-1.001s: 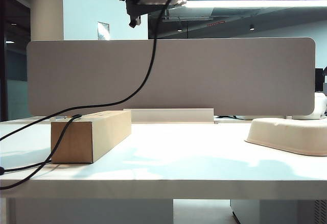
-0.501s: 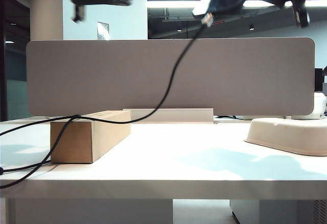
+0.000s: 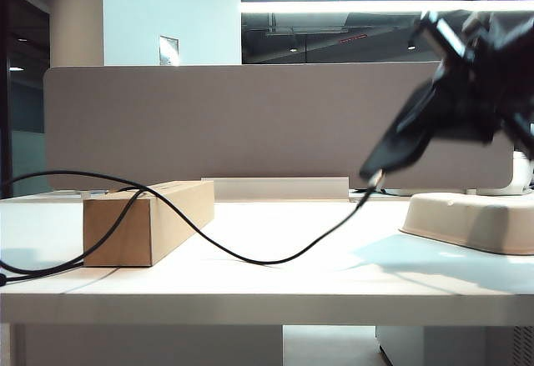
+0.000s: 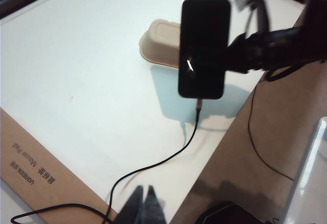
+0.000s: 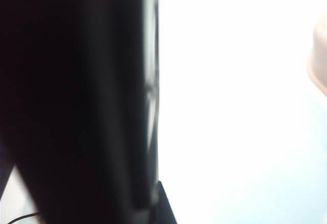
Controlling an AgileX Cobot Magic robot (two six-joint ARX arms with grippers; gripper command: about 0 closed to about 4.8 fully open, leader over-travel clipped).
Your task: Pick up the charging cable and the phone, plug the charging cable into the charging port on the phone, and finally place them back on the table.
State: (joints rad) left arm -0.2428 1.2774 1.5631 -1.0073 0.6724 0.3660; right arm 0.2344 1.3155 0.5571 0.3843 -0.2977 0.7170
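Observation:
The black phone [image 4: 203, 48] hangs tilted above the white table [image 3: 275, 274], near the right end. My right gripper [image 4: 238, 46] is shut on its side; in the exterior view that gripper [image 3: 457, 114] holds the phone [image 3: 409, 137] over the table's right side. The charging cable [image 4: 168, 157] has its plug [image 4: 198, 104] seated in the charging port at the phone's lower short edge. The cable [image 3: 250, 259] sags to the table and runs over the box. The phone [image 5: 76, 101] fills much of the right wrist view. My left gripper [image 4: 144, 206] is shut and empty, away from the phone.
A brown cardboard box [image 3: 150, 220] lies at the table's left with the cable across it. A beige pulp tray [image 3: 471, 220] sits at the right, under the right arm. The grey divider panel [image 3: 250, 124] closes off the back.
My right arm has come down and to the right with the phone and plugged cable. The cable now sags onto the table. The left arm has left the exterior view.

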